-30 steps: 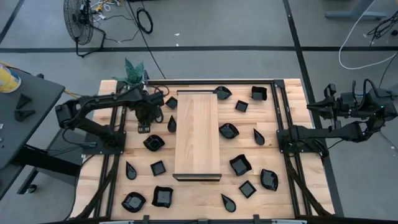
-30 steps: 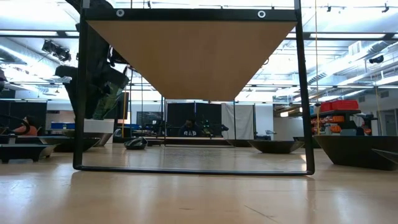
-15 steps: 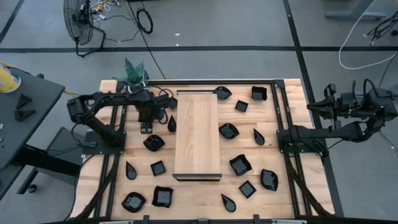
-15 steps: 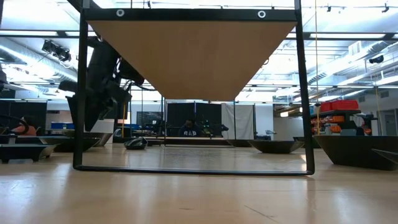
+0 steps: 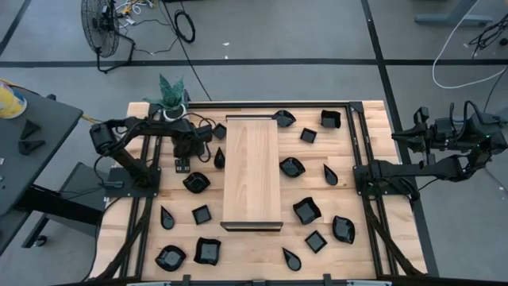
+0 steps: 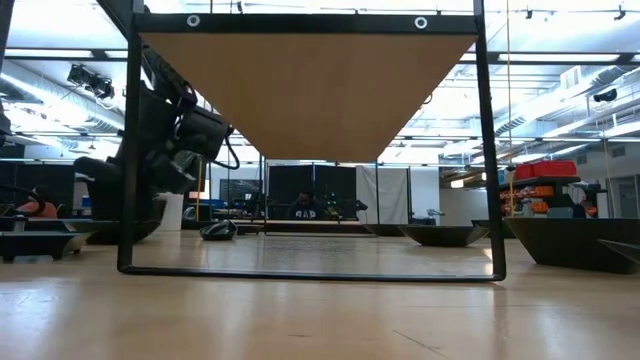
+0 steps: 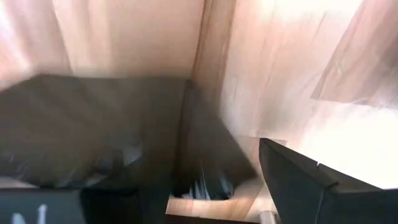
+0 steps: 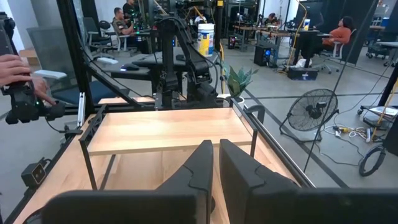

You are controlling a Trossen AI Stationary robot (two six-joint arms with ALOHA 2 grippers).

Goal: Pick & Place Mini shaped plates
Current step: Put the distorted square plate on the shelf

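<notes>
The left gripper (image 5: pixel 184 156) hung over the table (image 5: pixel 127 238) near its far left corner, just left of the long wooden board (image 5: pixel 252 171) that lay down the middle of the table. Its fingers stood apart and held nothing. A leaf-shaped black plate (image 5: pixel 219 158) lay just beside it, against the board's left edge, and another small black plate (image 5: pixel 218 131) sat a little farther toward the far edge. The potted plant (image 5: pixel 171 94) stood at the far left corner, close behind the arm. In the low view the left arm (image 6: pixel 165 150) showed as a dark mass beside the left leg of the raised board.

The right gripper (image 8: pixel 214 165) was parked off the table's right edge, well apart from every plate, its fingers nearly together with only a thin gap and nothing between them. Its wrist view looked back across the table toward the board on its black frame and the left arm beyond it.

The mini shaped plates (image 5: pixel 305 210) lay scattered on the tabletop on both sides of the board: squares, teardrops and wavy-rimmed bowls on the right half, more along the left half and the near edge, including a wavy bowl (image 5: pixel 207 251) and a rounded one (image 5: pixel 170 257) near the near left corner. None rested on the board.

People sat at desks in the room behind.
</notes>
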